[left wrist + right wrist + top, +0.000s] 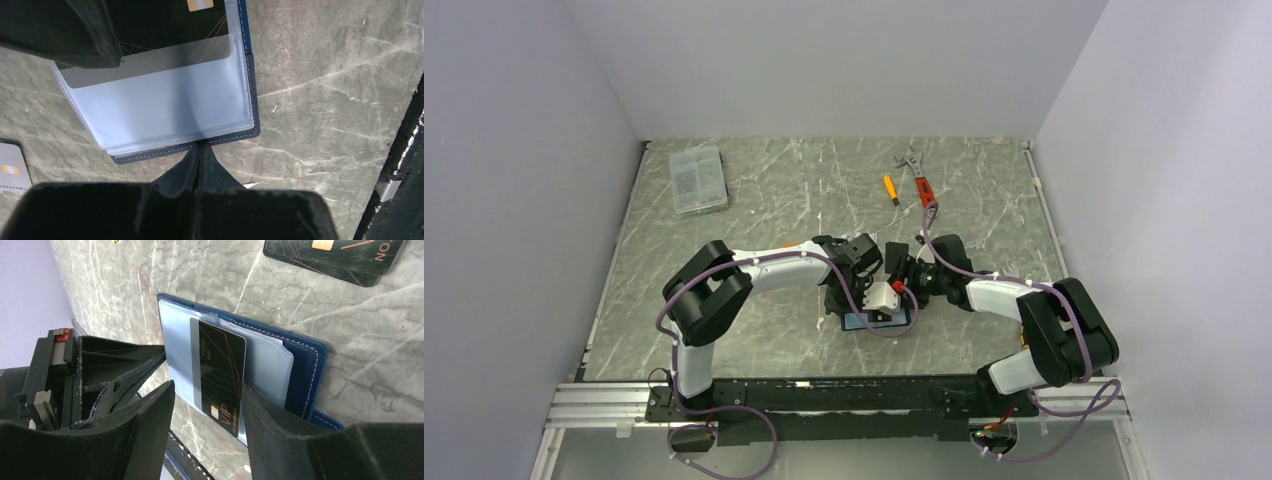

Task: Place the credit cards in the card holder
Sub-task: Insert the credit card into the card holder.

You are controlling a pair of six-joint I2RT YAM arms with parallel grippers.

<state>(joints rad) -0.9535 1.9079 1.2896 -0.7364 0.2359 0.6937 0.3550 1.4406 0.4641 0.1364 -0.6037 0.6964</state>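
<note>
The navy card holder (306,371) lies open on the marble table, its clear sleeves facing up. A black credit card (220,371) marked VIP sits partly inside one sleeve, with its chip end sticking out. My right gripper (207,412) is open around that free end, one finger on each side. In the left wrist view the same black card (165,25) shows at the top of the card holder (252,100). My left gripper (201,149) is shut, its tips against the holder's near stitched edge. In the top view both grippers meet over the card holder (879,322).
More black credit cards (335,255) lie on the table beyond the holder. A silvery card (11,172) lies behind it. A clear compartment box (698,180), an orange screwdriver (890,188) and a red wrench (919,180) sit at the back.
</note>
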